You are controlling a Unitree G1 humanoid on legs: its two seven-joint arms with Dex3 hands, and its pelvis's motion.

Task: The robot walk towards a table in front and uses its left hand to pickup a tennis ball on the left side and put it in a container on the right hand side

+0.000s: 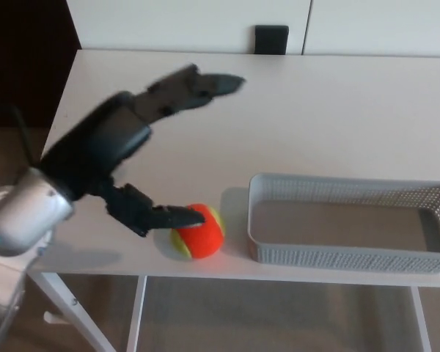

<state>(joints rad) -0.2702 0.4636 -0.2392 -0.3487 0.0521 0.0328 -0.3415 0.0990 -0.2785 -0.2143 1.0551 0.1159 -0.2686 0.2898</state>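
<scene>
The robot's left hand (114,147) reaches in over the front left part of the white desk (337,110). The hand is black and it is wide open, holding nothing. Its 2 thick fingers (198,82) point mostly to the right, across the desk. They look a bit blurry. Its thumb (158,214) points to the right too, low and near the front edge. The tip of the thumb hides part of the tennis ball (202,235).

The tennis ball is orange and yellow-green. It sits on the desk close to the front edge, a little left of the middle. Nothing is wrapped around it.

Just beside the ball, on its right, is a gray basket (337,258) with small holes in its walls. It is long and lies along the front edge, reaching the right side of the picture. There is nothing inside it.

A small black thing (270,38) shows at the far edge of the desk. I cannot tell what it is.

The right hand does not show.
</scene>
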